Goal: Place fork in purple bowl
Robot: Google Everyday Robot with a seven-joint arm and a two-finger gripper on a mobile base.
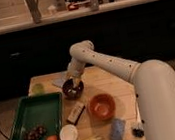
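The white arm reaches from the near right corner of the bench [118, 87] across to its far side. There the hand [73, 82] hangs right over the purple bowl [73, 91], which stands near the far edge. Whether the hand is open or closed cannot be told. The fork cannot be made out for certain; a small yellowish piece [76, 78] shows at the hand, just above the bowl's rim. An orange bowl [102, 107] sits mid-bench, a green tray [34, 114] lies along the left edge, and a white cup [68, 134] stands near the near edge.
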